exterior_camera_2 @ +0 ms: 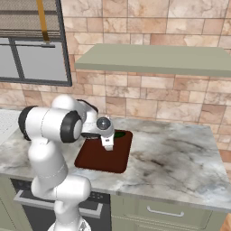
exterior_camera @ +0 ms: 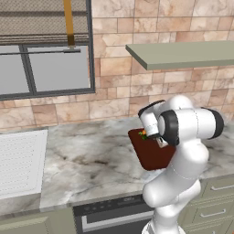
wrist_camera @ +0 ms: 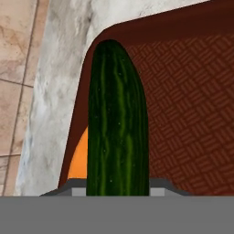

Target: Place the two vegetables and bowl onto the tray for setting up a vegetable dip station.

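The flat dark red-brown tray (exterior_camera_2: pixel 97 159) with its low rim lies on the grey marble counter (exterior_camera_2: pixel 180 158). Most of its floor is bare on the side nearest the robot. At its far end, by the stone wall, a long dark green cucumber (wrist_camera: pixel 116 128) fills the room between the fingers, and an orange carrot (wrist_camera: pixel 80 157) lies just beside it against the tray rim. The counter to the right of the tray is wide and open. A long pale green shelf (exterior_camera_2: pixel 153 58) hangs on the wall above. A white ribbed panel (exterior_camera: pixel 20 162) lies well apart to the left.
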